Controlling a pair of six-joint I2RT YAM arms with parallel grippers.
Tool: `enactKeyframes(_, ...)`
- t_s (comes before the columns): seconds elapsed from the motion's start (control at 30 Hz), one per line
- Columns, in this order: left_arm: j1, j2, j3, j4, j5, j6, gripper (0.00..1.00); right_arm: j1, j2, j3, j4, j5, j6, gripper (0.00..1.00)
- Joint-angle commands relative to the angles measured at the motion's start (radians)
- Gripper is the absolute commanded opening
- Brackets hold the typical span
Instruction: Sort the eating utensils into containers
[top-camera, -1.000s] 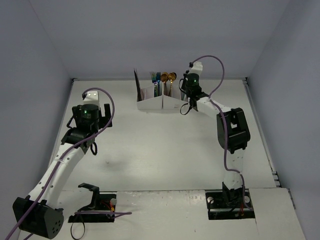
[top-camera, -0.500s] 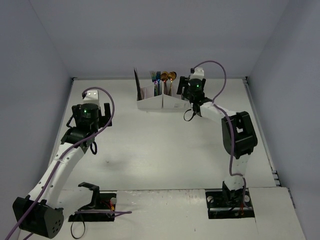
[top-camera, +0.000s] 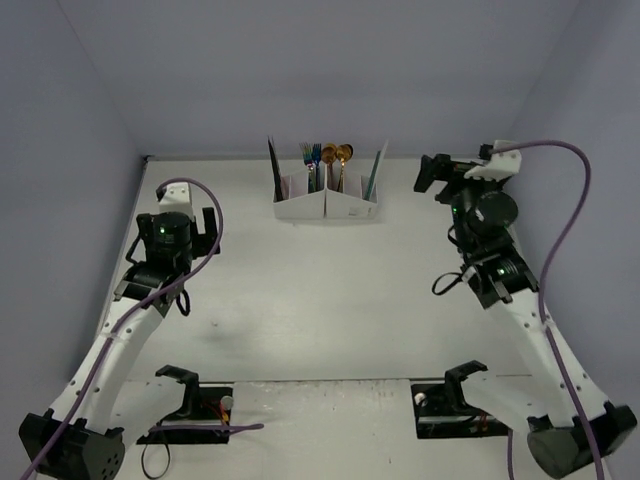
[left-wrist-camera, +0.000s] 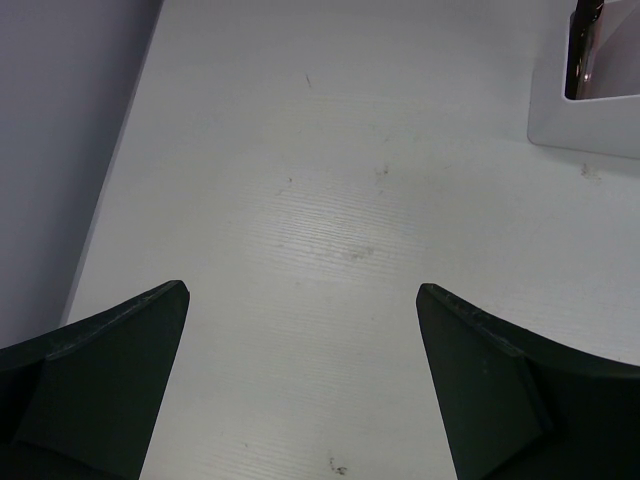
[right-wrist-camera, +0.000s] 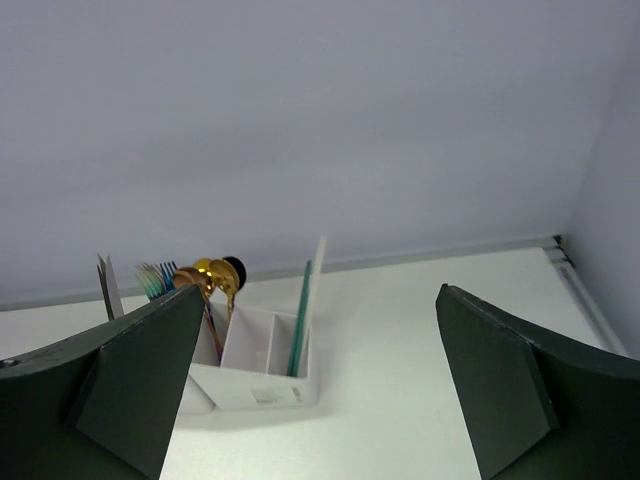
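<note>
Progress looks close to complete, going by how things lie. The organiser box (top-camera: 300, 210) stands at the far side of the tabletop (top-camera: 320, 300), and every piece you can see is upright inside it. The dark knives (top-camera: 272, 162) are at its left end, and the blue and silver forks (top-camera: 312, 154) come next. The gold and copper spoons (top-camera: 337, 154) are beside those, and the teal chopsticks (top-camera: 374, 172) lean in its right-end compartment. Your right wrist view shows the same order, with the chopsticks resting against the box's right wall.

Your right tool (right-wrist-camera: 320, 290) is to the right of the box and well apart from it, raised and facing it. Its jaws are spread wide with nothing between them. Your left tool (left-wrist-camera: 302, 290) is to the left of the box, raised well above bare tabletop, also wide open and empty. Only the box's left corner shows at the edge of its view.

No view shows a loose utensil on the tabletop around the box, though the arms hide some patches. You cannot count the pieces exactly from here. What is left, in my judgement, is a check that nothing is hidden under the arms and that each kind has its own compartment.
</note>
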Motion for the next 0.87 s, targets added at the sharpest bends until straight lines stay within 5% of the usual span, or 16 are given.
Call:
enactKeyframes(0.0, 0.006, -0.050, 0.003, 0.079, -0.011, 0.022, 0.97, 0.006, -0.231, -0.091, -0.168, 0.094, -0.006, 1.00)
enactKeyframes(0.43, 0.005, -0.376, -0.081, 0.015, -0.010, 0.045, 0.97, 0.006, -0.593, -0.229, -0.401, 0.146, 0.046, 1.00)
enactKeyframes(0.83, 0.006, -0.622, -0.207, -0.057, -0.007, 0.059, 0.97, 0.006, -0.623, -0.272, -0.424, 0.177, 0.083, 1.00)
